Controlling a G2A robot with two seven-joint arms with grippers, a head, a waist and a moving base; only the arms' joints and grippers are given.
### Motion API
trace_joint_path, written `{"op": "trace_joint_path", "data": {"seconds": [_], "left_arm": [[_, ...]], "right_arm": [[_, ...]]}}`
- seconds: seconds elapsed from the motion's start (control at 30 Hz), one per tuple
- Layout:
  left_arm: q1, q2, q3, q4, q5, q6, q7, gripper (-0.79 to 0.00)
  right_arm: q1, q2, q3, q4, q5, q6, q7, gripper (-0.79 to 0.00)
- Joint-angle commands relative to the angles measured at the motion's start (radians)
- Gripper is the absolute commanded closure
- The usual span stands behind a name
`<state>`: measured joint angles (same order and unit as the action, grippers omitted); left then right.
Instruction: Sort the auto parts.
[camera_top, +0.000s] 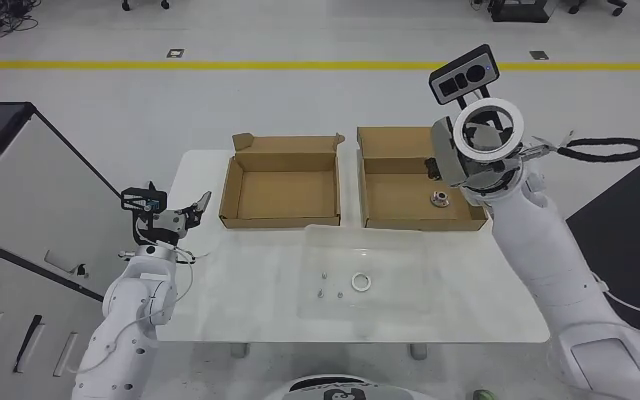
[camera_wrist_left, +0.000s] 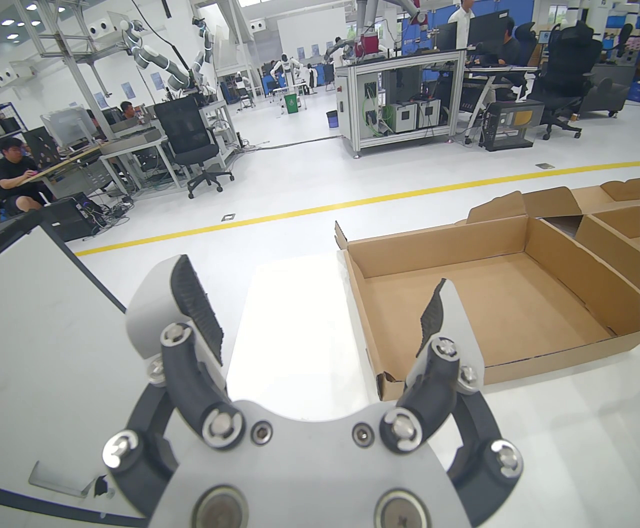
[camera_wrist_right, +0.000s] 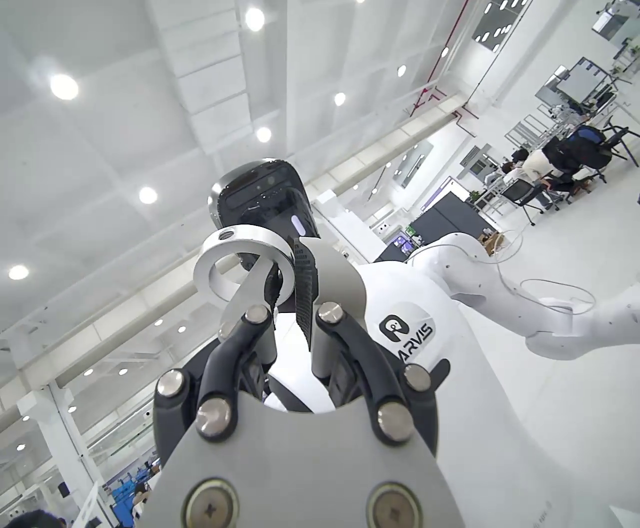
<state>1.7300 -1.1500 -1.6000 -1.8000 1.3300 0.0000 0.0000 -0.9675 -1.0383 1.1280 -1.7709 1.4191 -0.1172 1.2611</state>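
Right claw (camera_wrist_right: 285, 280): closed on the band of the metal ring (camera_wrist_right: 250, 239), held high near the right box (camera_top: 400, 190).
Left claw (camera_wrist_left: 312, 272): spread wide, holding nothing, beside the left box (camera_wrist_left: 500, 310).
Ring handling: I judge it rigid, smooth and slippery, so I pinch across the band.
Waiting: small white ring (camera_top: 360, 282) in the clear tray.

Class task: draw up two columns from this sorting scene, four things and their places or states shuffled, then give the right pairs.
1 large metal ring
2 small white ring
3 small metal part
4 left gripper

A in the clear tray
B open
C in the right box
D held by the right gripper

Pairs: 1-D, 2-A, 3-C, 4-B
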Motion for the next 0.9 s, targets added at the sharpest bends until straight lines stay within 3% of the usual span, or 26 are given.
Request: {"op": "trace_joint_path", "data": {"seconds": [0.0, 0.3, 0.43, 0.63, 0.87], "left_arm": [[0.0, 0.0, 0.0, 0.0, 0.0, 0.0, 0.0, -0.785], [0.0, 0.0, 0.0, 0.0, 0.0, 0.0, 0.0, -0.785], [0.0, 0.0, 0.0, 0.0, 0.0, 0.0, 0.0, -0.785], [0.0, 0.0, 0.0, 0.0, 0.0, 0.0, 0.0, -0.785], [0.0, 0.0, 0.0, 0.0, 0.0, 0.0, 0.0, -0.785]], "right_arm": [[0.0, 0.0, 0.0, 0.0, 0.0, 0.0, 0.0, 0.0], [0.0, 0.0, 0.0, 0.0, 0.0, 0.0, 0.0, 0.0], [-0.022, 0.009, 0.043, 0.013, -0.11, 0.025, -0.061, 0.0], [-0.07, 0.048, 0.187, 0.05, -0.439, 0.126, -0.125, 0.0], [-0.097, 0.115, 0.329, -0.027, -1.222, 0.283, -0.226, 0.0]]}}
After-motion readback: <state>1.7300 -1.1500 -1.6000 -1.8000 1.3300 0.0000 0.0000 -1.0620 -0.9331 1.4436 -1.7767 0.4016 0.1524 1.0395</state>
